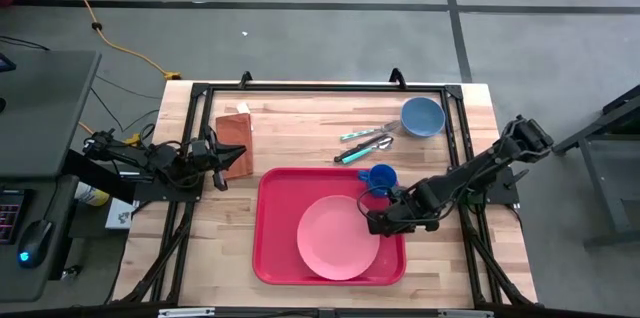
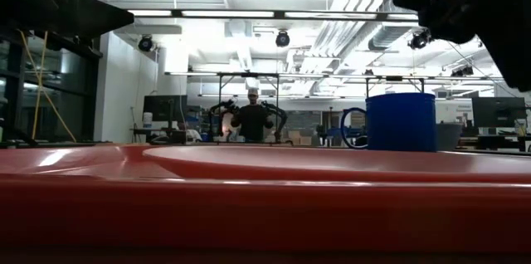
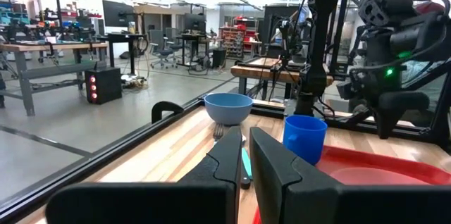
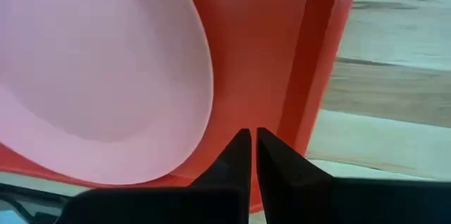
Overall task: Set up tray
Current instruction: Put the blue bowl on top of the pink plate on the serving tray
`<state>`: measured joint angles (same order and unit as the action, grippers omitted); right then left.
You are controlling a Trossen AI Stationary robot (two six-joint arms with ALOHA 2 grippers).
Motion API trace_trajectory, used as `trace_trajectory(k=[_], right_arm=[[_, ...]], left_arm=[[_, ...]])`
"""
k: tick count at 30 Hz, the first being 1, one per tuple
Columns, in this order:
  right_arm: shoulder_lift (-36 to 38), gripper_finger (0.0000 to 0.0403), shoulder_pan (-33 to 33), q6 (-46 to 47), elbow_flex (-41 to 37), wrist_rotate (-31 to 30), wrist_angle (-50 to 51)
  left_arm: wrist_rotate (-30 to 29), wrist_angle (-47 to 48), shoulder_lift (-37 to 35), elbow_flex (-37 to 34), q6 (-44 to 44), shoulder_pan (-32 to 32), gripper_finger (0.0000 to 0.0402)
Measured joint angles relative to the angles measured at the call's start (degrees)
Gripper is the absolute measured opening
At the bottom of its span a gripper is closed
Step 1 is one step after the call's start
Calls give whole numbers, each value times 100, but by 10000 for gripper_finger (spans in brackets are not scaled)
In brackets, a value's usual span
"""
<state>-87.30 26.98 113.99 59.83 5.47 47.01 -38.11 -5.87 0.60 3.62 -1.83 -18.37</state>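
The red tray [image 1: 275, 248] lies at the table's near middle, with a round pink plate [image 1: 338, 238] flat on its floor. A blue cup [image 1: 380, 176] stands upright at the tray's far right corner. My right gripper [image 1: 375, 220] is shut and points steeply down over the tray floor [image 4: 261, 55], between the plate's rim [image 4: 204, 104] and the tray's right rim [image 4: 320, 76]. In the low view it hangs clear above the tray [image 2: 249, 206]. My left gripper [image 3: 246, 155] waits, slightly open and level, at the table's left by a brown napkin [image 1: 235, 138].
A blue bowl [image 1: 423, 116] stands at the far right, with cutlery [image 1: 365, 143] lying between it and the tray. Bare wood [image 4: 394, 76] shows to the right of the tray. A black frame [image 1: 300, 88] runs along the table's edges.
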Motion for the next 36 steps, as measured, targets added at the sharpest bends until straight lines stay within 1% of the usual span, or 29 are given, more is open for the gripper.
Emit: trace_trajectory(k=[6,10,12,14,16,19,21,23,25,27,31,34,36], right_arm=[[36,0,-2,-175,7,-103,-172],[36,0,-2,-311,7,-467,-132],[30,2,-43,-370,0,-518,-28],[30,9,-115,-461,-75,-532,-165],[27,22,-178,-665,-197,-677,-533],[25,42,-288,-1043,-423,-973,-1597],[25,45,-363,-1195,-546,-1009,-1999],[25,35,-420,-1218,-590,-1074,-1957],[44,13,-468,-1277,-595,-1191,-2037],[96,5,-531,-1438,-595,-1211,-2360],[340,4,-557,-1709,-590,-1245,-3263],[659,2,-494,-2115,-590,-1644,-3955],[964,1,-481,-2477,-588,-2189,-4070]], left_arm=[[0,2,2,0,0,0,60],[-2,2,2,0,2,0,60],[0,2,2,0,0,0,60],[-2,2,1,0,1,0,60],[-2,2,2,0,0,0,60],[-2,2,2,0,0,0,60],[-2,2,2,0,0,-2,60],[-2,2,2,0,2,0,60],[-1,0,1,0,5,0,60],[2,-1,2,0,48,0,60],[5,-28,0,0,61,-2,60],[7,-31,2,0,61,-2,60],[7,-28,1,0,63,0,60]])
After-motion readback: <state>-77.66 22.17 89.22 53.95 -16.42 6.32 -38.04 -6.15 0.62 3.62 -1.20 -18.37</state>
